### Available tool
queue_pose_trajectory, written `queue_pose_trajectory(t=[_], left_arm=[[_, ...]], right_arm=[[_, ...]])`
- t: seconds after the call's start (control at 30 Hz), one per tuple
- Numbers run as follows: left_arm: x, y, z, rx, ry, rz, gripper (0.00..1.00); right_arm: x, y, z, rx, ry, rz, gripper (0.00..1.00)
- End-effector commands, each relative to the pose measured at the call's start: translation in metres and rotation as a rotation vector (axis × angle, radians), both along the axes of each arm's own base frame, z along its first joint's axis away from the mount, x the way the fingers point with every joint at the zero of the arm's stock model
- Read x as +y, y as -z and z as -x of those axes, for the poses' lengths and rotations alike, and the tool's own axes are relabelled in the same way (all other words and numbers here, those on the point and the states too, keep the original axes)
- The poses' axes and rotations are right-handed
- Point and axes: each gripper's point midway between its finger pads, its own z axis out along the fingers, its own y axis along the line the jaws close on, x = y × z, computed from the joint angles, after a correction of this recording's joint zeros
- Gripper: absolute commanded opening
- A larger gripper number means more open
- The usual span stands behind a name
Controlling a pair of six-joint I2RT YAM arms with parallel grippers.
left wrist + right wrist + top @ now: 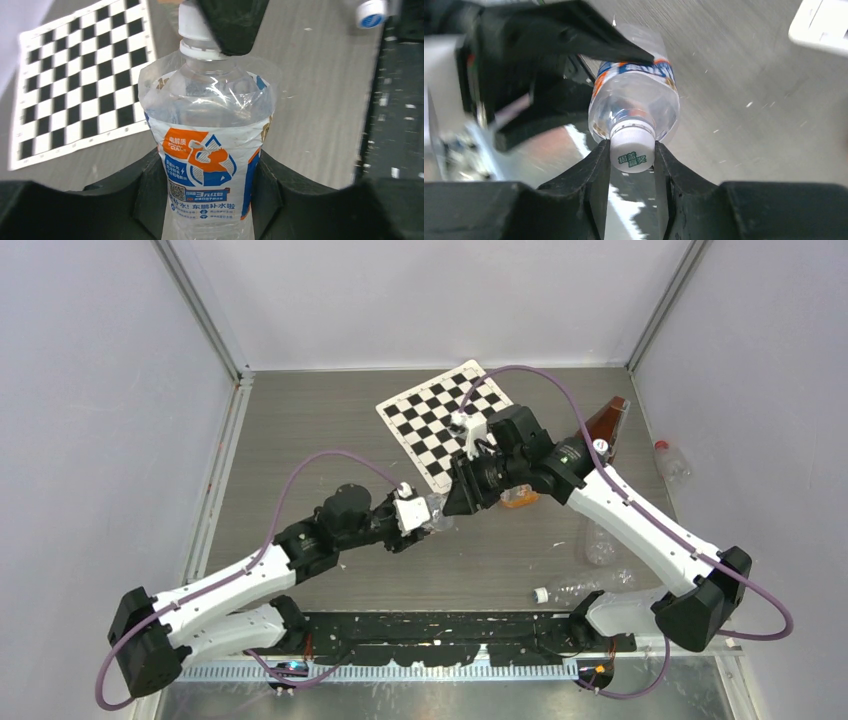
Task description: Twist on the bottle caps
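Two grippers share one clear bottle point(210, 100): the left gripper point(210, 200) is clamped round its labelled body. At the neck, just beyond the left fingers, the right gripper point(632, 162) pinches the white bottle cap point(631, 145) between its fingertips, cap seated on the bottle's mouth.

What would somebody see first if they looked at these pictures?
A clear bottle with an orange and blue label, held over the middle of the table: the left hand clamps its body and the right hand pinches the white cap on its neck. Behind them, a black-and-white checkerboard lies flat at the far end of the table.
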Motion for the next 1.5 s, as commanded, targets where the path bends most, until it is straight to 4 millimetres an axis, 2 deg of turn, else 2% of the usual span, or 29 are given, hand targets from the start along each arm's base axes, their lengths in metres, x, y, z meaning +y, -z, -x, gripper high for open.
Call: queue_pose_trajectory(t=[0.0, 0.1, 0.13, 0.2, 0.27, 0.33, 0.37, 0.4, 0.5, 0.63, 0.77, 0.83, 1.0, 1.2, 1.33, 1.4, 1.47], left_arm=[[-0.011, -0.067, -0.024, -0.423, -0.133, 0.097, 0.0], [-0.013, -0.065, -0.023, -0.499, -0.175, 0.083, 0.0], [-0.011, -0.063, -0.024, -0.486, -0.188, 0.085, 0.0], [-0.007, -0.057, -0.024, -0.448, -0.211, 0.088, 0.0], [-0.001, -0.046, -0.023, -0.39, -0.224, 0.072, 0.0], [0.006, -0.034, -0.022, -0.313, -0.226, 0.058, 0.0], [0.01, -0.029, -0.021, -0.266, -0.216, 0.056, 0.0], [0.013, -0.024, -0.019, -0.211, -0.21, 0.059, 0.0], [0.018, -0.017, -0.011, -0.081, -0.139, 0.065, 0.0], [0.02, -0.014, 0.001, 0.062, -0.033, 0.06, 0.0], [0.012, -0.02, 0.017, 0.138, 0.094, 0.073, 0.0], [0.007, -0.023, 0.024, 0.162, 0.147, 0.082, 0.0], [-0.003, -0.029, 0.037, 0.2, 0.256, 0.098, 0.0], [-0.007, -0.033, 0.04, 0.209, 0.302, 0.104, 0.0], [-0.008, -0.033, 0.04, 0.211, 0.308, 0.104, 0.0], [-0.009, -0.033, 0.041, 0.214, 0.312, 0.105, 0.0], [-0.009, -0.033, 0.041, 0.218, 0.315, 0.103, 0.0]], right_arm=[[0.018, 0.004, -0.038, 0.438, 0.592, -0.156, 0.01], [0.023, -0.003, -0.046, 0.5, 0.671, -0.245, 0.02], [0.026, -0.012, -0.048, 0.486, 0.667, -0.284, 0.04], [0.025, -0.027, -0.05, 0.403, 0.612, -0.308, 0.24], [0.022, -0.045, -0.045, 0.282, 0.503, -0.305, 0.56], [0.014, -0.056, -0.039, 0.143, 0.393, -0.274, 0.69], [0.007, -0.053, -0.036, 0.055, 0.323, -0.226, 0.71], [0.002, -0.061, -0.031, 0.0, 0.276, -0.223, 0.74], [-0.015, -0.057, -0.02, -0.213, 0.072, -0.131, 0.76], [-0.026, -0.053, 0.001, -0.45, -0.201, -0.11, 0.76], [-0.025, -0.047, 0.012, -0.663, -0.403, -0.148, 0.75], [-0.021, -0.047, 0.019, -0.713, -0.489, -0.182, 0.75], [-0.016, -0.042, 0.03, -0.721, -0.622, -0.201, 0.7], [-0.011, -0.043, 0.031, -0.713, -0.66, -0.218, 0.62], [-0.008, -0.044, 0.033, -0.688, -0.675, -0.243, 0.52], [-0.006, -0.043, 0.034, -0.671, -0.679, -0.252, 0.44], [-0.005, -0.043, 0.035, -0.658, -0.682, -0.261, 0.41]])
